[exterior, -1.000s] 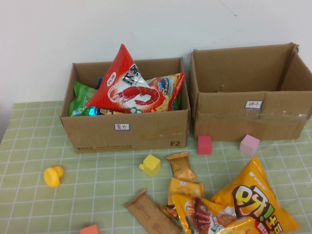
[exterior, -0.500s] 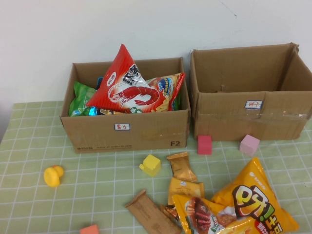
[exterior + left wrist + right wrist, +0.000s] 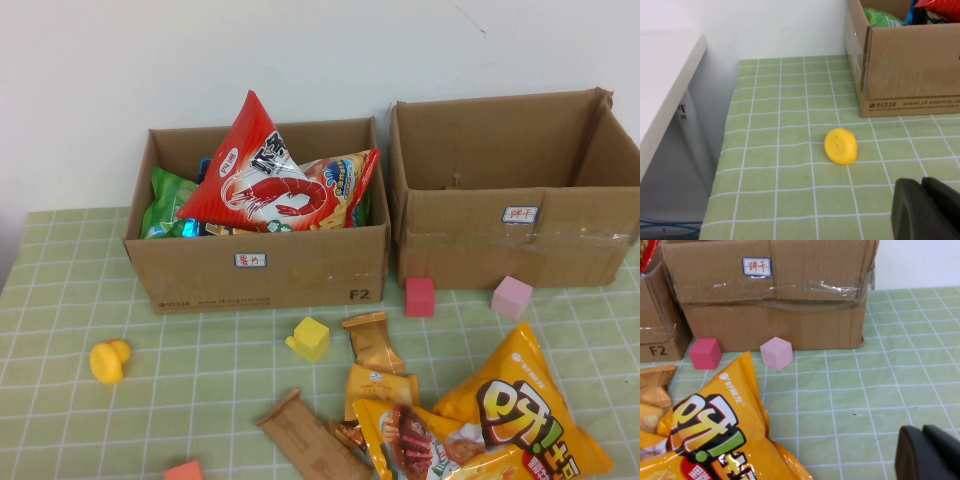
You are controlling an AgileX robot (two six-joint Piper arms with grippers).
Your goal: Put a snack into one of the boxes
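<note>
Green checked cloth (image 3: pixel 60 300) covers the table, and you will see neither arm from the high camera; each gripper shows only in its own wrist view, as a dark tip at the frame's edge. The left gripper (image 3: pixel 926 210) hangs well above the cloth near the yellow duck (image 3: pixel 108 360), its fingers pressed together with nothing between them. At the near edge an orange block (image 3: pixel 184 470) is cut off, so you get only its top.

The left box (image 3: pixel 260 275) is packed: a red shrimp-chip bag (image 3: pixel 258 180) stands tilted above the rim, a green packet (image 3: pixel 165 205) is wedged at its left end, and a yellow-and-red bag (image 3: pixel 345 185) leans at the right. What lies under them is hidden. In front sits a yellow block (image 3: pixel 311 338).

The loose snacks lie before the boxes: a brown wafer bar (image 3: pixel 310 438), two small orange packets (image 3: pixel 372 342), a meat-picture packet (image 3: pixel 415 440) partly cut off, and a large orange chip bag (image 3: pixel 520 410) overlapping it.

A red cube (image 3: pixel 419 296) and a pink cube (image 3: pixel 511 297) sit just beside the front wall of the right box (image 3: pixel 500 245); its floor is hidden behind that wall, so you cannot tell its contents. The right gripper (image 3: pixel 932 452) hovers beside the chip bag, appearing closed and empty.
</note>
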